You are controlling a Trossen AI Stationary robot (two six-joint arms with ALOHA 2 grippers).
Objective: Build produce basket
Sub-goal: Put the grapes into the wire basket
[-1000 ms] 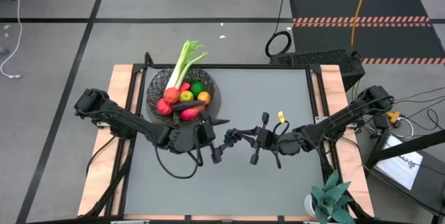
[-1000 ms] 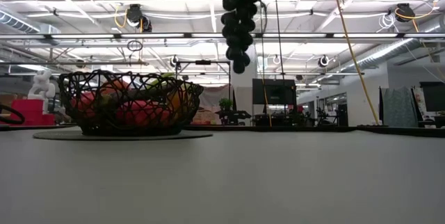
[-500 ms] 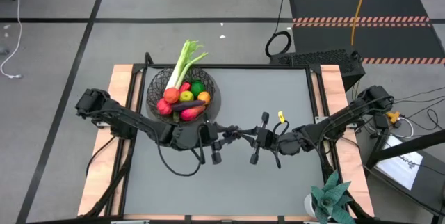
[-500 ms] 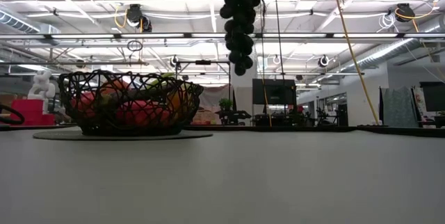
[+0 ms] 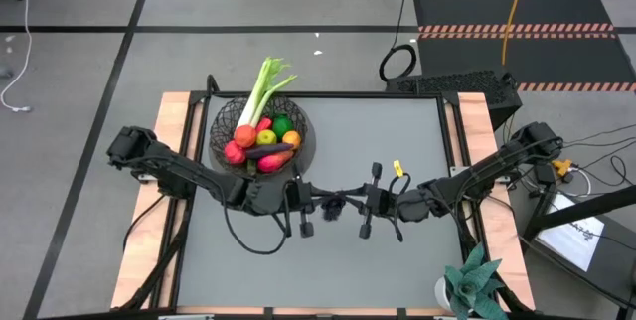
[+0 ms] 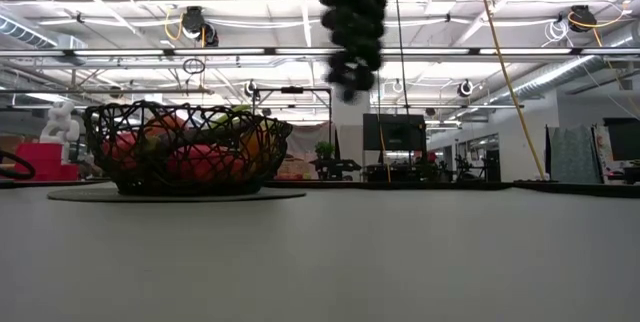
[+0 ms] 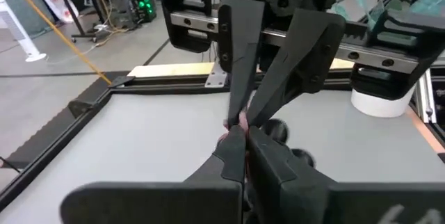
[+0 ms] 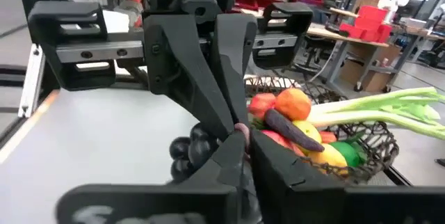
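High view: I see the basket (image 5: 260,137) at the far left of the grey table (image 5: 417,141), holding the leek (image 5: 260,86), eggplant (image 5: 268,149), lime (image 5: 283,127) and other produce. My left gripper (image 5: 326,204) and right gripper (image 5: 344,203) meet tip to tip near the table's middle, with the grapes (image 5: 335,207) between them.

Low view: the grapes (image 6: 352,22) hang high above the tabletop, well apart from the basket (image 6: 185,147).

Left wrist view: my left gripper (image 7: 243,135) is pressed together on the stem of the grapes (image 7: 281,140), facing the other arm's fingertips.

Right wrist view: my right gripper (image 8: 243,140) pinches that same stem; the grapes (image 8: 191,151) dangle below, the basket (image 8: 368,151) beyond.
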